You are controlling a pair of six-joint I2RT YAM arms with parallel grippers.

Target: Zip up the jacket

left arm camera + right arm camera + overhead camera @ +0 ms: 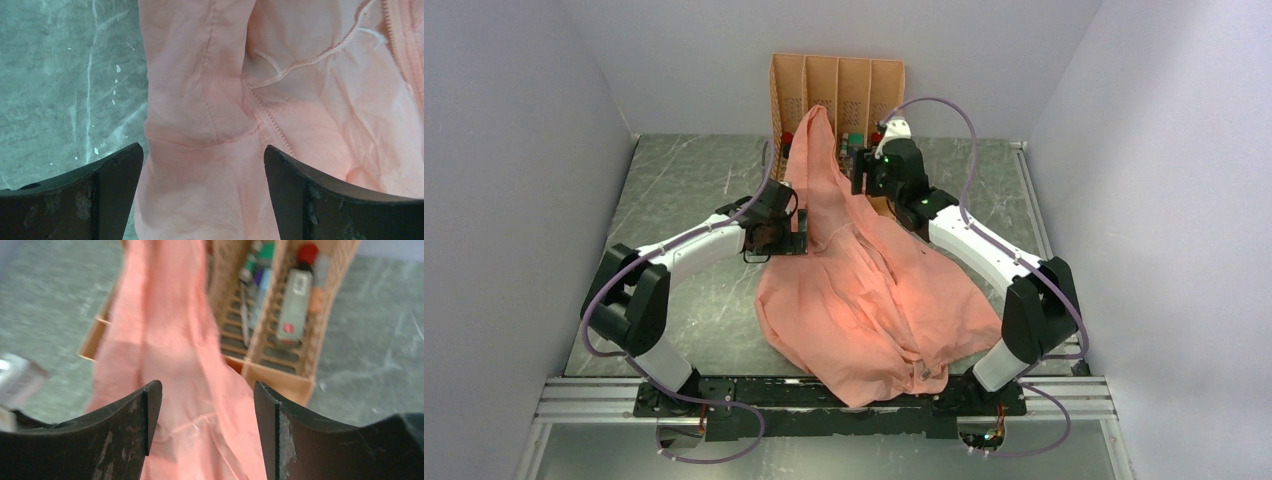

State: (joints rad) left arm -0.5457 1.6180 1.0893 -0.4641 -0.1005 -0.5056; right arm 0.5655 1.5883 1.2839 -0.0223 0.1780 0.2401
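Note:
The salmon-pink jacket lies spread on the table between the arms, and its upper part stands up in a narrow peak against the orange rack. My left gripper is open at the jacket's left edge. In the left wrist view, the left gripper hovers over a seamed fold of the jacket, with zipper teeth and a drawstring beside it. My right gripper is open just right of the raised fabric. In its own view, the right gripper has the jacket lying beyond its fingers, not pinched.
The orange perforated rack stands at the back of the table with bottles and pens in its slots, close behind the right gripper. Grey walls close in both sides. Bare marbled tabletop lies to the left.

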